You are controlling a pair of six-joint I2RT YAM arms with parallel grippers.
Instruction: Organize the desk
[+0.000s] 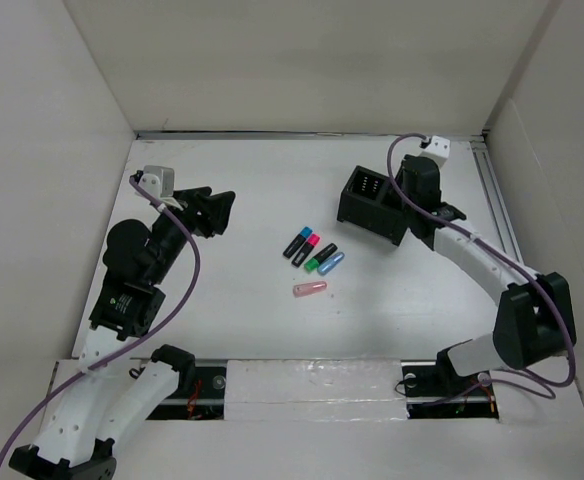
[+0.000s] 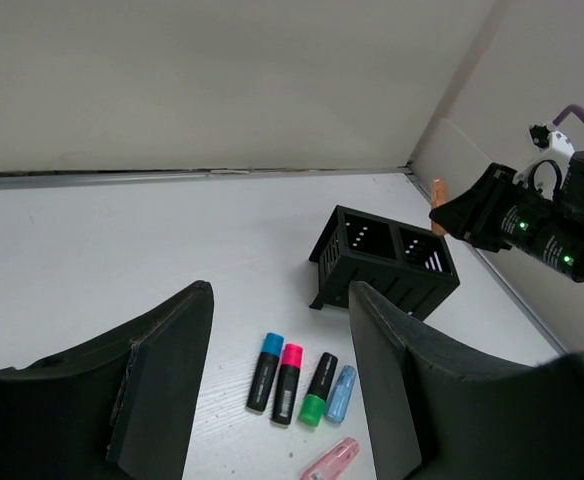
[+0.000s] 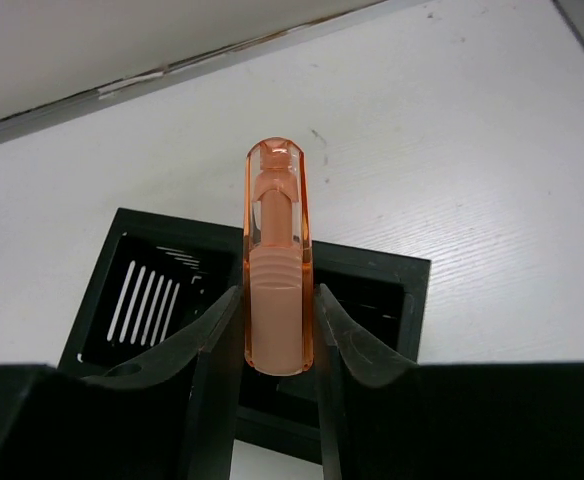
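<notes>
The white surface lies beneath both arms, closed in by plain white walls, with a thin metal rail along its right edge. The right arm's fingers are clamped on a clear orange highlighter, held above a black two-compartment box that stands on the far right part of the surface. The compartment the highlighter is over is the one nearer the right wall.

The left arm's fingers stand wide apart and hold nothing, raised over the left side of the surface and facing the box.

Between the two arms, near the middle of the surface, four highlighters lie in a slanting row just beside one another: a blue-capped one, a pink-capped one, a green-capped one and a pale blue one. A clear pink highlighter lies alone just nearer the arm bases, apart from the row.
</notes>
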